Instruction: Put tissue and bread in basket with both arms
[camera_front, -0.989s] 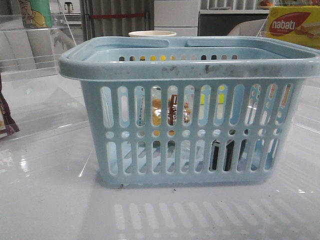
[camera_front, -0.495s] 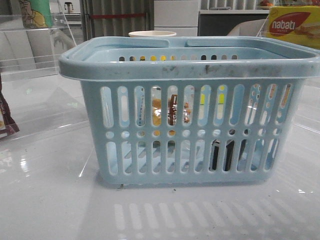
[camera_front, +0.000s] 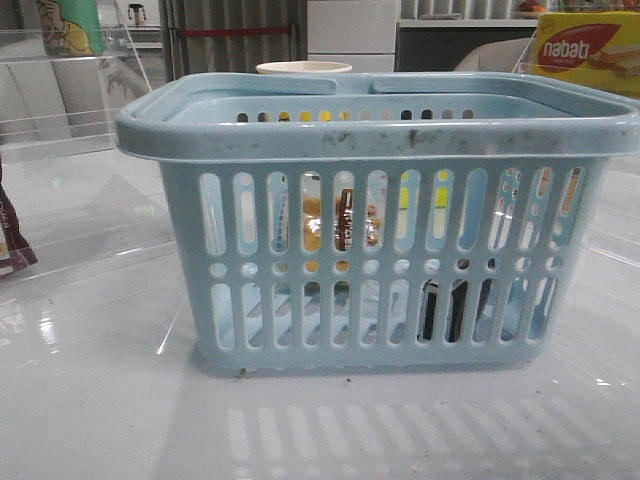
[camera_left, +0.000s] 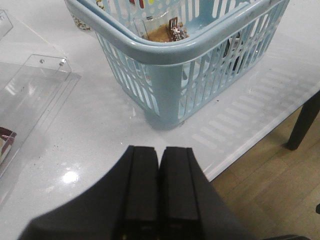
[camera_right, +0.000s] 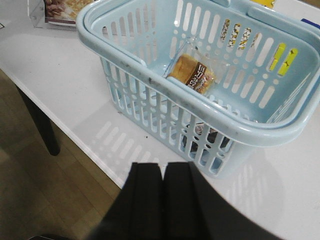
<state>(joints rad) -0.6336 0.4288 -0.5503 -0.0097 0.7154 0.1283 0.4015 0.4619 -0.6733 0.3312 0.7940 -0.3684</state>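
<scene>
The light blue basket (camera_front: 380, 135) stands in the middle of the white table. Inside it the bread (camera_right: 191, 73) lies in its clear wrapper on the floor of the basket, and shows through the slots (camera_front: 345, 222) in the front view. The tissue (camera_front: 445, 310) is a dark block low in the basket behind the near wall, also glimpsed through the slots (camera_right: 200, 134). My left gripper (camera_left: 160, 150) is shut and empty, held back over the table edge outside the basket (camera_left: 165, 50). My right gripper (camera_right: 163, 165) is likewise shut and empty, outside the basket (camera_right: 250, 134). Neither gripper shows in the front view.
A yellow-red nabati box (camera_front: 585, 50) stands at the back right. A maroon snack packet (camera_front: 12, 240) lies at the left by a clear acrylic stand (camera_left: 30, 85). A pale cup (camera_front: 304, 68) sits behind the basket. The table edge (camera_left: 260, 135) and a dark leg (camera_left: 304, 120) are close.
</scene>
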